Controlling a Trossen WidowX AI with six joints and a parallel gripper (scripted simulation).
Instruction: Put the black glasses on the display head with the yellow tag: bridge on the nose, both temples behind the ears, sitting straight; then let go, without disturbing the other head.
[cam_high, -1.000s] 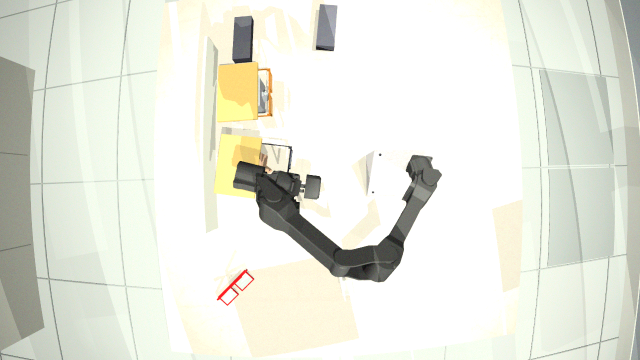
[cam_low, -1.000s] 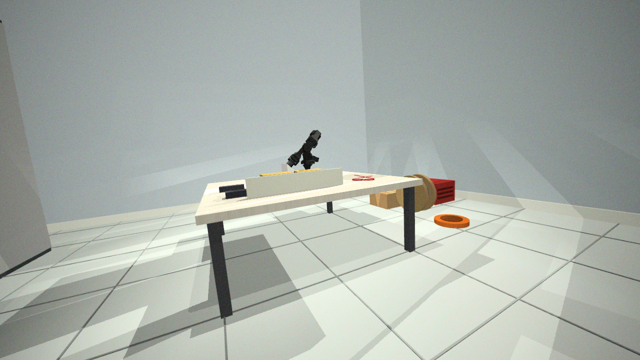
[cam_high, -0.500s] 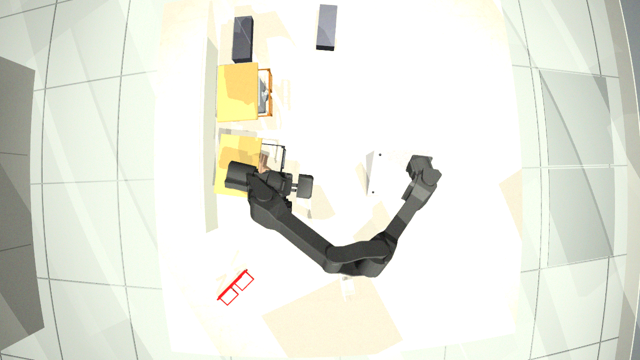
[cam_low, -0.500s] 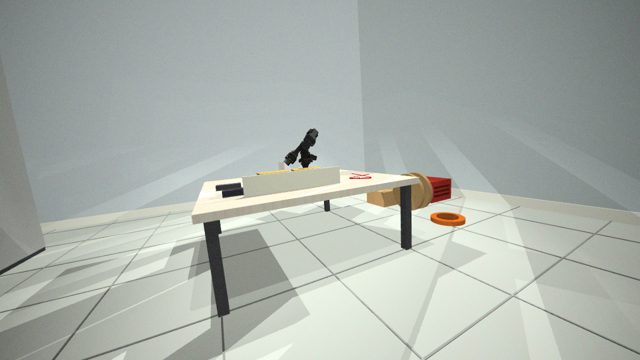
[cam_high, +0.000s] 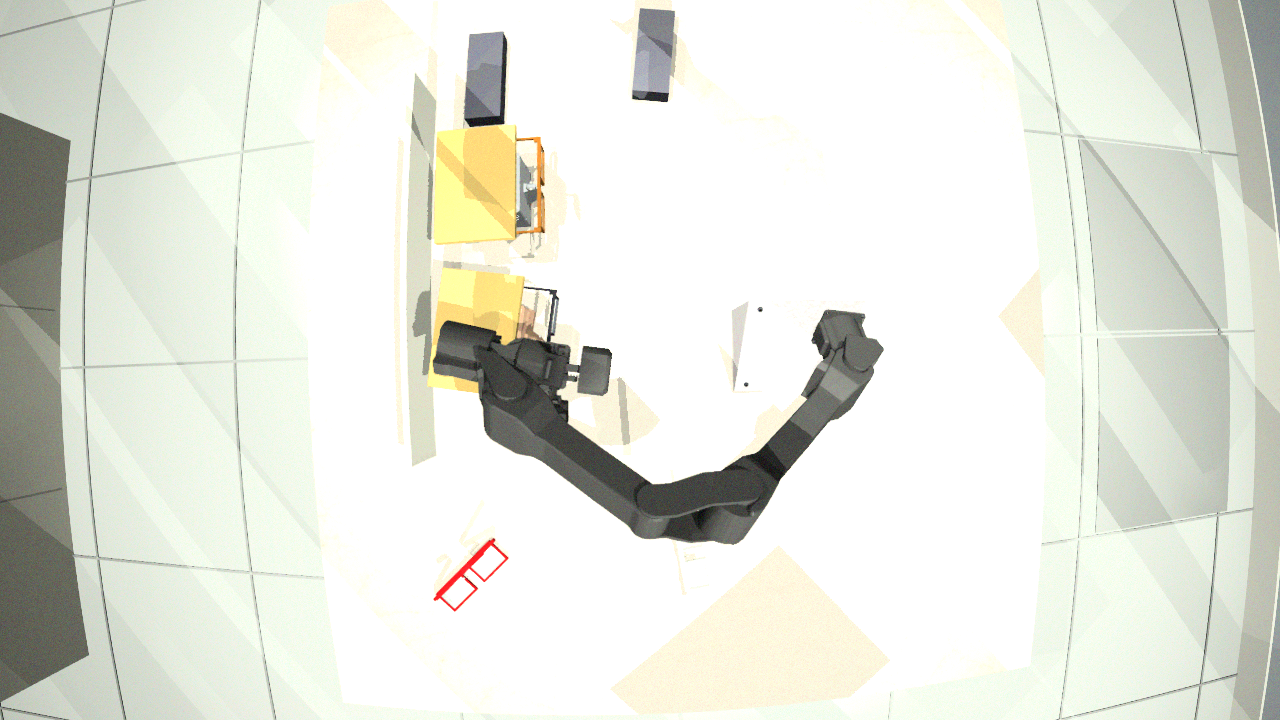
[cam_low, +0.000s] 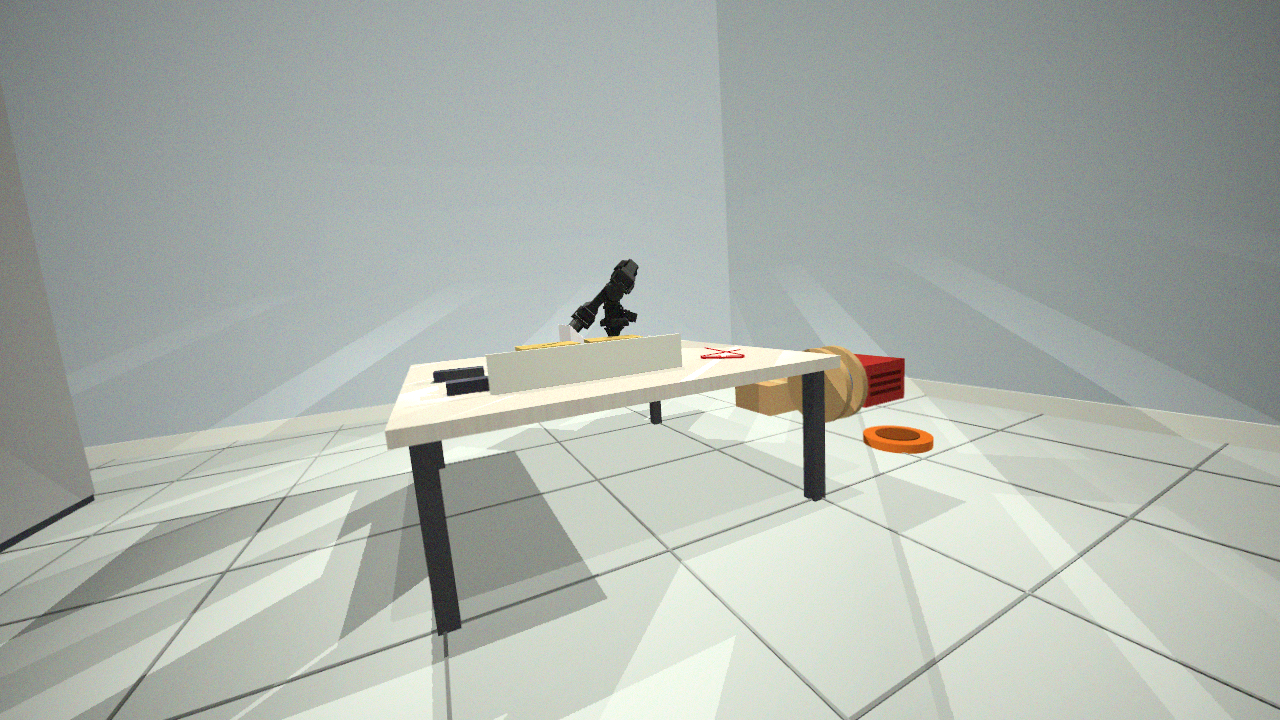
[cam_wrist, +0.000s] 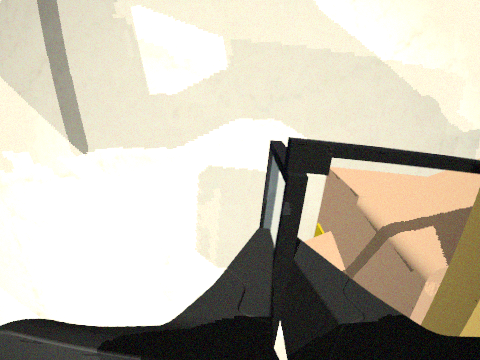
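1. One end effector (cam_high: 541, 360) (cam_wrist: 271, 240), nearly closed, gripping one pair of black glasses (cam_high: 554, 313) (cam_wrist: 400, 154) before the tan display head (cam_high: 528, 324) (cam_wrist: 400, 190); contact I cannot tell.
2. One red pair (cam_high: 471, 574) (cam_low: 721, 354) on the table (cam_high: 939, 537) (cam_low: 554, 402).
3. Two yellow boards (cam_high: 474, 183).

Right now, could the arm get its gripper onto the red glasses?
Probably not yet: the gripper is shut on the black glasses. Nothing visible stands over the red glasses, though.
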